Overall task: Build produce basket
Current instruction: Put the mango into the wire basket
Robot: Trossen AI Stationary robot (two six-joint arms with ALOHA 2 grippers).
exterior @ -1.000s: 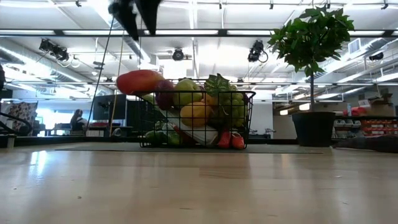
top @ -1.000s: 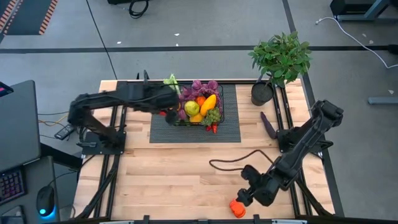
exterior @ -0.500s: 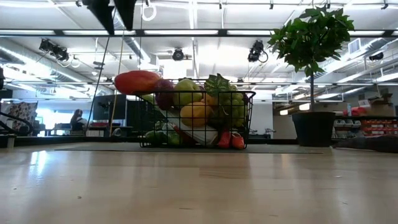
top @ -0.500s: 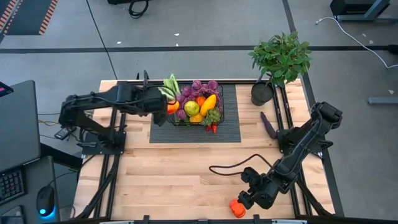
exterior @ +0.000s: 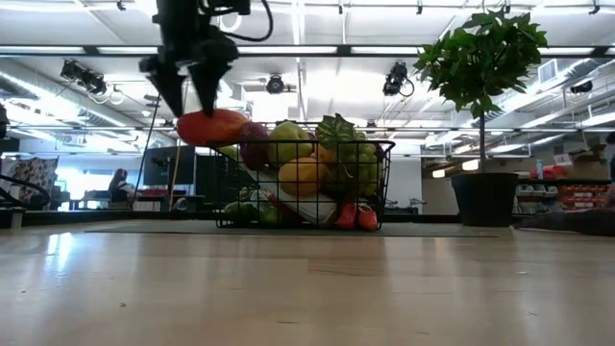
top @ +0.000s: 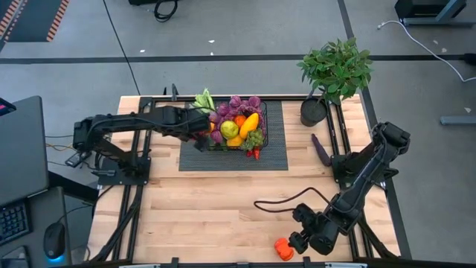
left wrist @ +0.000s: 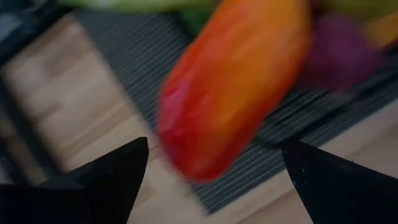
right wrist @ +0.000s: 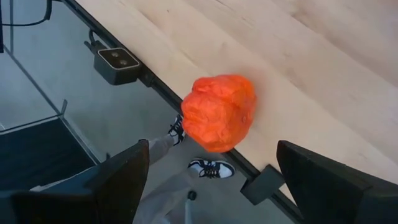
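Note:
The black wire basket (top: pixel 265 131) stands on a grey mat at the table's far middle, heaped with toy produce (top: pixel 238 123). A red-orange piece (exterior: pixel 213 127) lies on top at the basket's left end and sticks out past its rim. My left gripper (exterior: pixel 190 108) hangs open just above that piece, one finger on each side of it (left wrist: pixel 230 87). My right gripper (top: pixel 297 243) is open at the table's near right edge. Its fingers hover above and just beside an orange toy pepper (right wrist: pixel 217 112) that rests on the table edge.
A potted plant (top: pixel 335 71) stands at the far right corner. A dark purple eggplant (top: pixel 320 149) lies on the table's right side. A black cable (top: pixel 279 205) loops across the wood near my right arm. A person's shoes (right wrist: pixel 205 167) show below the near edge.
My left gripper swung a little toward the table's left edge, then came back toward the basket and dropped down over the red-orange piece. My right gripper shifted slightly toward the near right, slightly away from the orange pepper. Nothing in the basket moved.

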